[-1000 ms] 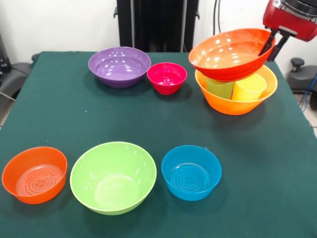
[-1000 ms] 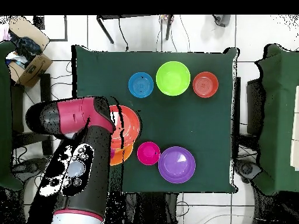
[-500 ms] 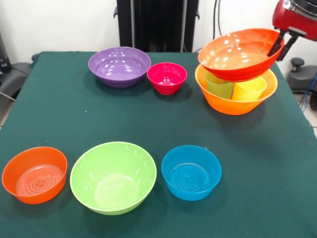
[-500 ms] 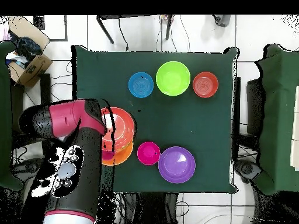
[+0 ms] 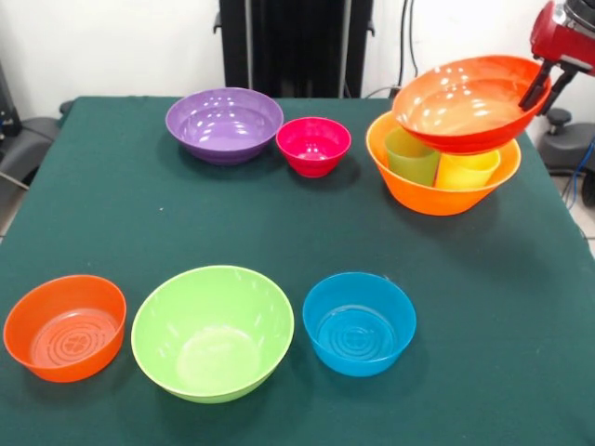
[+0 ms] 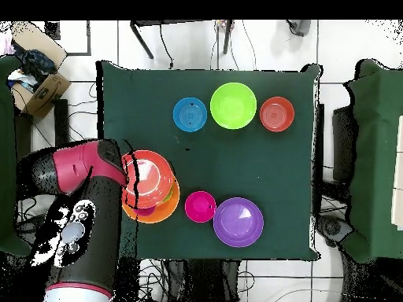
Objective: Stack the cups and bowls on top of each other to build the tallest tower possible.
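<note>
My gripper (image 5: 538, 102) is shut on the right rim of the wide red-orange bowl (image 5: 460, 104), holding it tilted in the air. Just under it stands the big orange bowl (image 5: 437, 197), with a green cup (image 5: 412, 156) and a yellow cup (image 5: 468, 169) upright inside. In the overhead view the red-orange bowl (image 6: 149, 177) covers most of the big orange bowl (image 6: 164, 211), and my arm (image 6: 86, 224) hides the gripper. A purple bowl (image 5: 224, 124) and a small pink bowl (image 5: 313, 145) sit to the left. No tower stands.
Along the near edge sit a small orange bowl (image 5: 65, 325), a big lime green bowl (image 5: 212, 330) and a small blue bowl (image 5: 359, 322). The big orange bowl is close to the table's right edge (image 5: 548, 200). A cardboard box (image 6: 35, 86) lies on the floor.
My gripper has carried the red-orange bowl to the right in the front view, uncovering the green cup. The other bowls have stayed in place.
</note>
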You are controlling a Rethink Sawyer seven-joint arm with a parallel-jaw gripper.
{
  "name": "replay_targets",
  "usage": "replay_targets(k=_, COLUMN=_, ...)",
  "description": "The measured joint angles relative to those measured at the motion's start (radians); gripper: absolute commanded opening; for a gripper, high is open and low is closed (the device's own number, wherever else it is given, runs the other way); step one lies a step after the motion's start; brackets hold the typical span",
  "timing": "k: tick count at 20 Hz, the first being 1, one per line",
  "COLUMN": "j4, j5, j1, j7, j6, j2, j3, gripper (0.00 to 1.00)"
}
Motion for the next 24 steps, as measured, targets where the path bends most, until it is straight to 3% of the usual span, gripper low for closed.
replay_targets(k=9, j4=0.000, j5=0.000, j1=0.021, j7=0.000, j6=0.007, j2=0.031, j3=-0.004, gripper=0.00)
replay_targets(k=24, j4=0.000, j5=-0.006, j1=0.135, j7=0.000, j6=0.088, j2=0.114, j3=-0.077, gripper=0.00)
